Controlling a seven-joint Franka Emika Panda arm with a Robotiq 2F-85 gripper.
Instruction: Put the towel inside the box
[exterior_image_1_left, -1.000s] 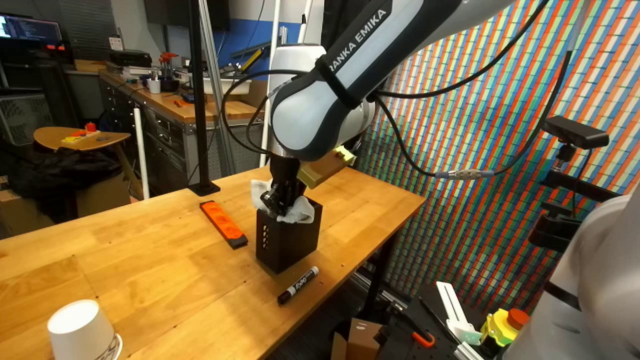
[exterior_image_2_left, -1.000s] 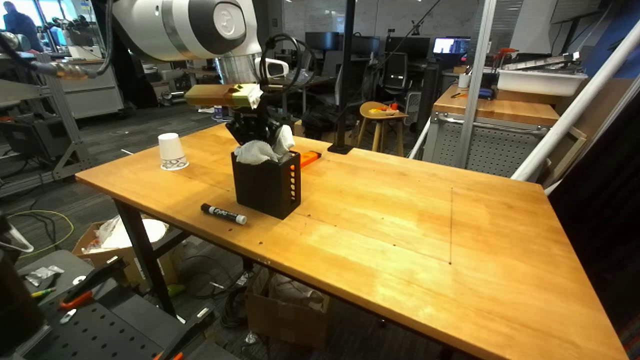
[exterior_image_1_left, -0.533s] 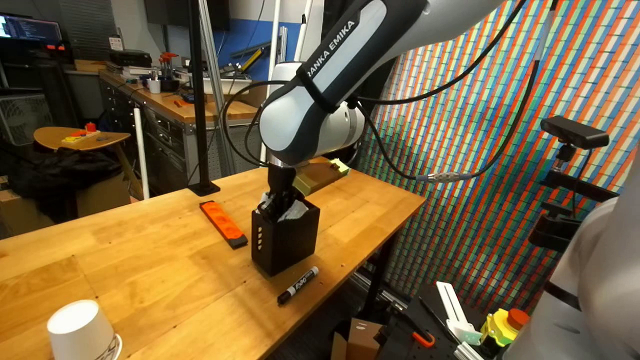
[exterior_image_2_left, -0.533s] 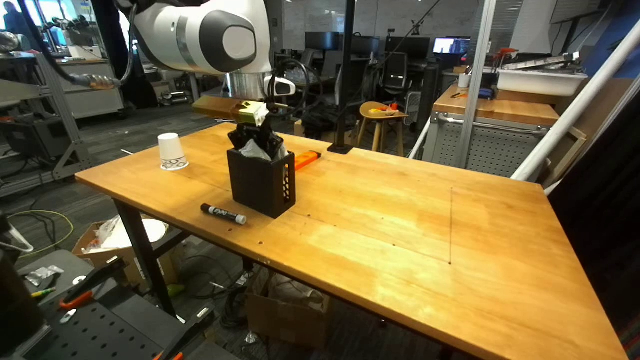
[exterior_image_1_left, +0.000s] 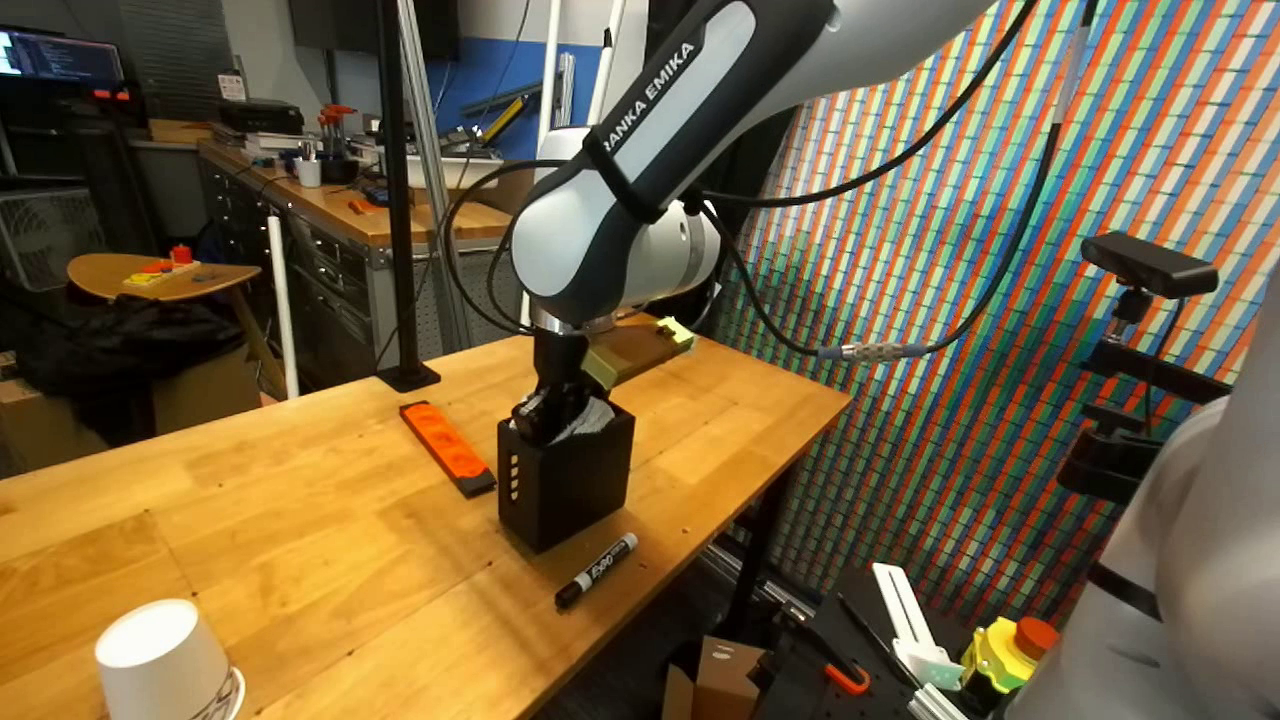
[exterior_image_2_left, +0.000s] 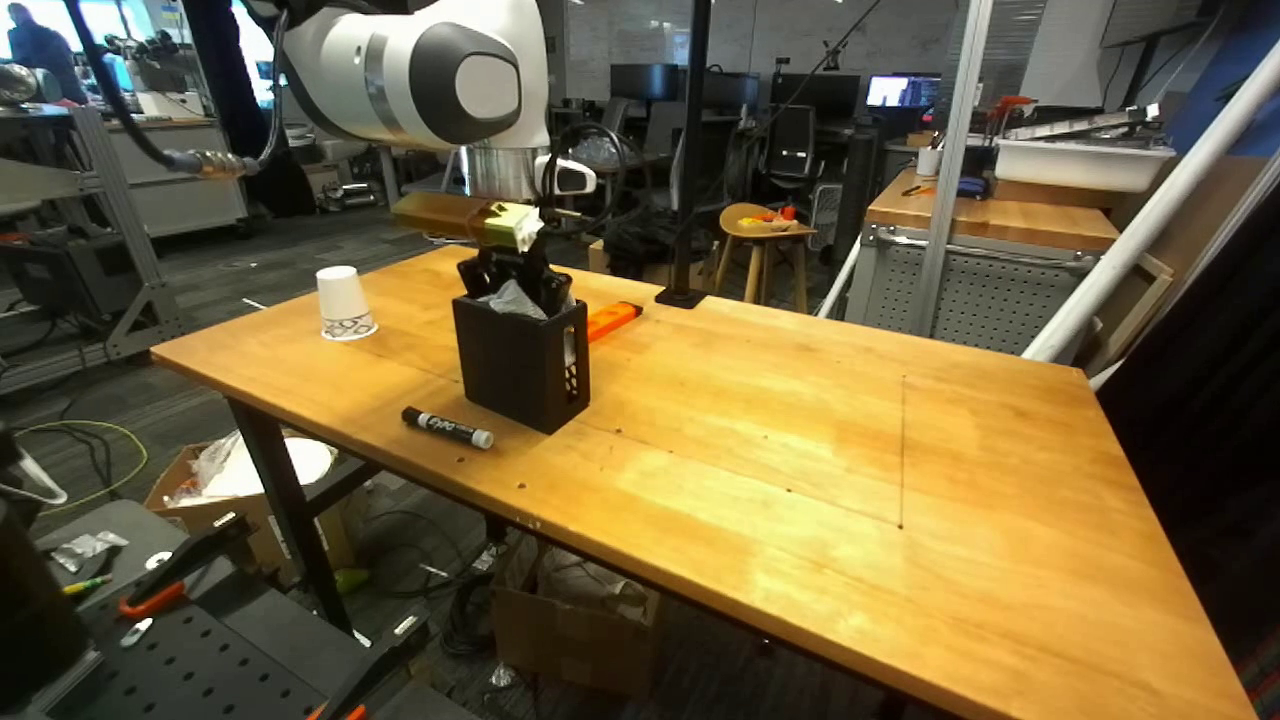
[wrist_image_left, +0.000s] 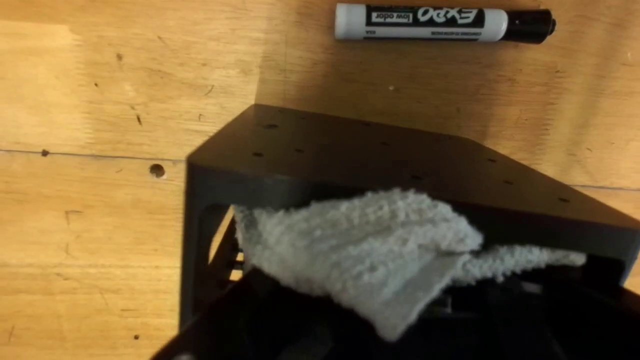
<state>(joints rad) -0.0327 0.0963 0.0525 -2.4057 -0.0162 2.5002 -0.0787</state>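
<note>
The box (exterior_image_1_left: 575, 485), black with a perforated end wall, stands upright on the table in both exterior views. The towel (wrist_image_left: 360, 245), whitish and fluffy, lies bunched within the box's walls in the wrist view. In an exterior view a peak of the towel (exterior_image_2_left: 514, 300) rises around rim height. My gripper (exterior_image_2_left: 514, 285) points down into the box, its lower part below the rim among the towel's folds. The fingertips are hidden by the towel and box walls, so whether they pinch cloth does not show. Dark gripper parts fill the bottom of the wrist view.
A black-and-white marker (wrist_image_left: 425, 24) lies close beside the box. Behind the box is a flat orange block (exterior_image_1_left: 447, 447) with dark ends. A white paper cup (exterior_image_2_left: 343, 303) stands upside down on the table. A black post (exterior_image_2_left: 686, 200) rises from the table edge.
My gripper has come down into the box, and the towel has gone from bulging over the rim to mostly below it. The box has shifted slightly on the table.
</note>
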